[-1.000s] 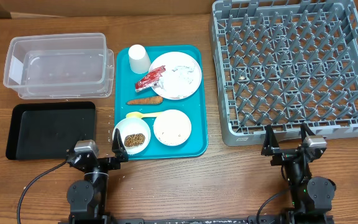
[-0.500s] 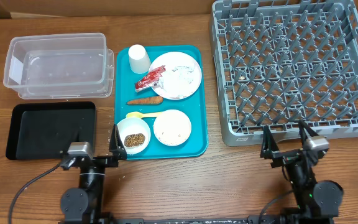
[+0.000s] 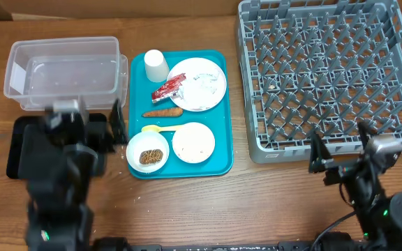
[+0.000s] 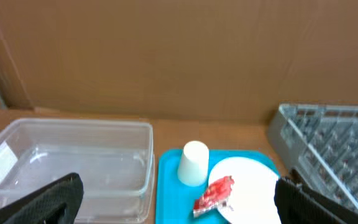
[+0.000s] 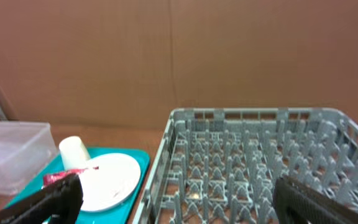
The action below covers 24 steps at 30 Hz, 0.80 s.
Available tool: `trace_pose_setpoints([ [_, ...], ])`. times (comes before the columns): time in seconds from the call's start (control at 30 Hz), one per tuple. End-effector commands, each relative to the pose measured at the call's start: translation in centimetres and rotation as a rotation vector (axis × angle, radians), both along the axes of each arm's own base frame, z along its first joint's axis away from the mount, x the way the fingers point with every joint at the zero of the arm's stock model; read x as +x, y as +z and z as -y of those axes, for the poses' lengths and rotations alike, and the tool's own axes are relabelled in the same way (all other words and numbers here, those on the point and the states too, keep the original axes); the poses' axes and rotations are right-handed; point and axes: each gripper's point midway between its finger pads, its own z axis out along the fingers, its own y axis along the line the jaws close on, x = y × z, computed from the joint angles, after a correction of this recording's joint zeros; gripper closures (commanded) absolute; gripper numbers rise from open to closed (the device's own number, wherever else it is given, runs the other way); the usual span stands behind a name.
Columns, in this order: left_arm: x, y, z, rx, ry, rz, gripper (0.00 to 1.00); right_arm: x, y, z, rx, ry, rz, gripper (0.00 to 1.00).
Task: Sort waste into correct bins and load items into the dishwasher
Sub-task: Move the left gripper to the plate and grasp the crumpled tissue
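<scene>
A teal tray point(image 3: 222, 164) holds a white cup point(image 3: 155, 66), a pale plate point(image 3: 208, 73) with white scraps, a red-and-white wrapper point(image 3: 167, 89), a carrot piece point(image 3: 162, 112), a yellow spoon point(image 3: 155, 128), a bowl with brown food bits point(image 3: 149, 155) and a second white bowl point(image 3: 192, 143). The clear tub point(image 3: 65, 43) and black tray point(image 3: 16, 150) lie to the left. The grey dish rack point(image 3: 326, 77) is at the right. My left gripper point(image 3: 89, 124) is open and empty above the black tray. My right gripper point(image 3: 339, 143) is open and empty at the rack's near edge.
The left wrist view shows the tub point(image 4: 73, 155), cup point(image 4: 193, 163), wrapper point(image 4: 215, 194) and rack corner point(image 4: 334, 143) between open jaws point(image 4: 179, 199). The right wrist view shows the rack point(image 5: 260, 155) and plate point(image 5: 114, 177) between open jaws point(image 5: 178, 186). A cardboard wall stands behind.
My left arm has risen and moved away from the near edge, now over the black tray. My right arm has risen and shifted right. Both grippers stay open; no object has moved.
</scene>
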Motion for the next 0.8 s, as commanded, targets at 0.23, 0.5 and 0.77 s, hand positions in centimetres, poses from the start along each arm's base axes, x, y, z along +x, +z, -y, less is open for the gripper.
trace_pose_setpoints([
  [0.23, 7.0, 4.8, 0.3, 0.076, -0.058, -0.363, 0.0, 4.5, 3.0, 0.3, -0.029, -0.016, -0.328, 0.0],
  [0.5, 10.4, -0.6, 2.4, 0.073, -0.131, -0.747, 0.0, 8.9, 1.8, -0.3, -0.014, 0.024, -0.735, 0.0],
  [0.77, 15.4, -7.2, 4.0, 0.067, -0.2, -0.855, 0.0, 12.1, -2.6, -1.8, 0.076, 0.083, -0.916, 0.0],
])
